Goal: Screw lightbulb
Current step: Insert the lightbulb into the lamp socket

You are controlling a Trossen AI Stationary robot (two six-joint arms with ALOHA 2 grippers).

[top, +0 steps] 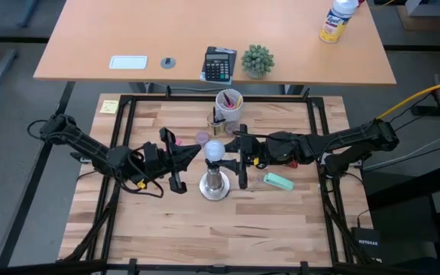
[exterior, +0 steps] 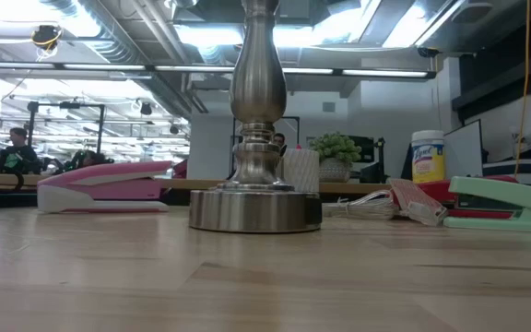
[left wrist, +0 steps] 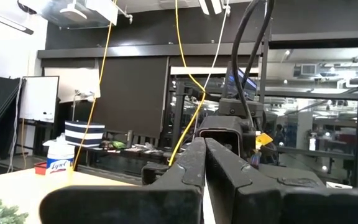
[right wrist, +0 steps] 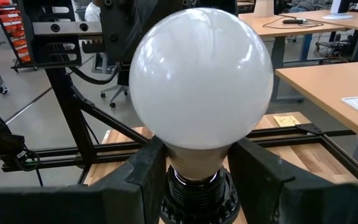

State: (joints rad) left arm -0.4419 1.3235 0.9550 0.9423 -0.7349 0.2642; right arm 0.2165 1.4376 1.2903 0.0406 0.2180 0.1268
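1. The lightbulb (top: pixel 215 150) sits on top of the silver socket stand (top: pixel 215 185), near the middle of the counter (top: pixel 205 237).
2. The right gripper (top: pixel 242 162) has its jaws part-way open, one on each side of the bulb's neck; in the right wrist view the white globe (right wrist: pixel 201 78) rises above the two dark fingers (right wrist: pixel 140 180) and the black collar between them. They look to be pressing the neck, so the bulb is held.
3. The left gripper (top: pixel 176 162) has its jaws closed flat together with nothing between them; the left wrist view shows the two fingers (left wrist: pixel 194 168) meeting in a thin seam.
4. The left jaws stand just beside the stand, on the side opposite the right jaws, with a small gap to the bulb.
5. Beyond the right jaws lies a mint-green stapler (top: pixel 278 181), near but not touching them.
6. A cup of pens (top: pixel 229 107) and a small purple cap (top: pixel 202 137) sit behind the bulb, toward the far edge of the counter.
7. The near half of the counter, in front of both jaws, is bare wood up to the black frame rail.
8. Both arms reach inward high above the counter and nearly level from the side rails, the left from the left edge, the right from the right edge, wrists pointing at the stand.
9. The low view shows the stand's round base (exterior: pixel 255 209) flat on the wood, with a pink stapler (exterior: pixel 104 187) off to one side.
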